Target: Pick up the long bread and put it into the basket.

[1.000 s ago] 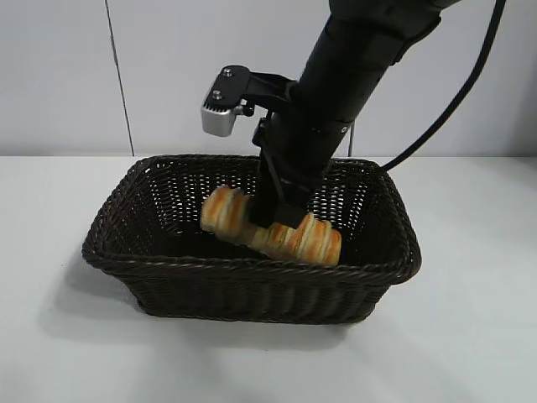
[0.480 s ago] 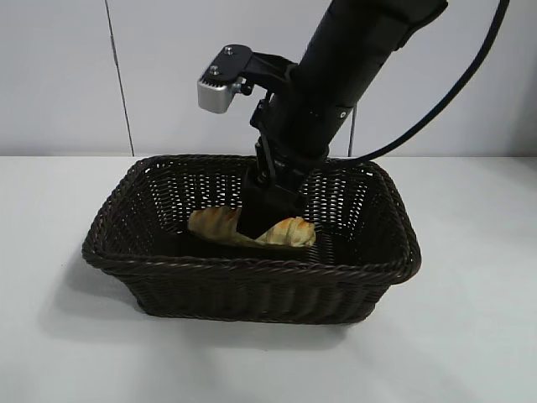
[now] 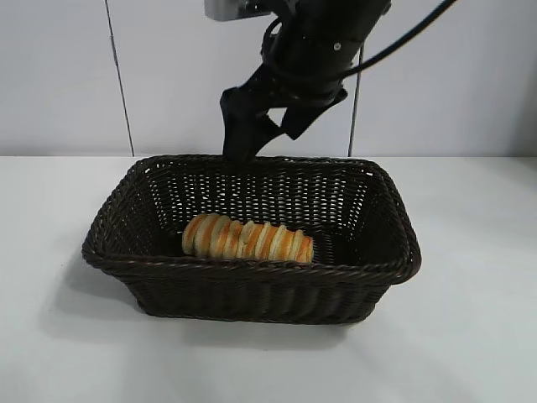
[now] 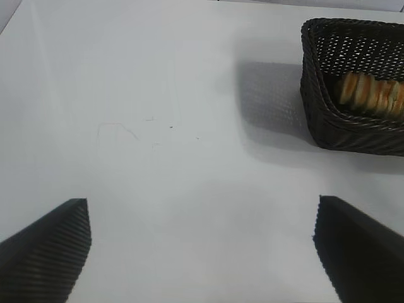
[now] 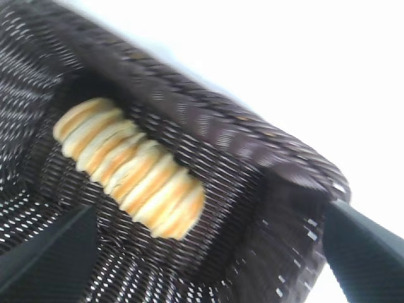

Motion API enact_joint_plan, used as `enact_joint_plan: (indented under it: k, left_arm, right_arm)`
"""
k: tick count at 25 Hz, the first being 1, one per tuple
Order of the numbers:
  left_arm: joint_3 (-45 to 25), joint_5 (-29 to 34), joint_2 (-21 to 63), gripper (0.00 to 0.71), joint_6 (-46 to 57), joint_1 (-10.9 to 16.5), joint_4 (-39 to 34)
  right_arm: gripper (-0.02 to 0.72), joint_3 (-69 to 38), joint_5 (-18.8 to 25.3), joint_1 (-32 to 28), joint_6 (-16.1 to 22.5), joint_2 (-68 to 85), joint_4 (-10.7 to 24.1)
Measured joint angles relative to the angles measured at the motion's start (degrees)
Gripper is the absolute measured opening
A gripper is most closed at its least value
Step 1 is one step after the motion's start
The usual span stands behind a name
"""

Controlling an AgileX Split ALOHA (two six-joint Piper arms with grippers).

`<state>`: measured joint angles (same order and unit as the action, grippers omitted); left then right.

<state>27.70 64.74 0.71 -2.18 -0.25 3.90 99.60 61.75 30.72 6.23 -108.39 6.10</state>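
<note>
One loaf, the long bread [image 3: 247, 240], lies flat on the floor of the basket [image 3: 252, 273] at centre frame, toward its near wall. Right of it and higher, at upper centre, the right pincer [image 3: 264, 126] hangs spread wide and empty. The placing looks finished; what remains is probably only clearing the arm away from the bench [image 3: 470, 336].

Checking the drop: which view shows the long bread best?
The exterior view: the whole long bread lies in the basket. The right wrist view shows it closer but blurred; the left wrist view catches it far off, partly behind the rim.
</note>
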Motion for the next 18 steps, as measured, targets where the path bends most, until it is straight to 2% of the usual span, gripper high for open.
enact_joint_plan:
  k: [8, 18]
  left_arm:
    - [0.0, 0.0, 0.0, 0.694, 0.0, 0.0, 0.0]
    - [0.0, 0.0, 0.0, 0.694, 0.0, 0.0, 0.0]
  right_arm:
    - [0.694, 7.4, 7.6, -1.5, 4.2, 0.0, 0.7]
    - [0.694, 7.9, 9.2, -14.9, 4.0, 0.1, 1.0]
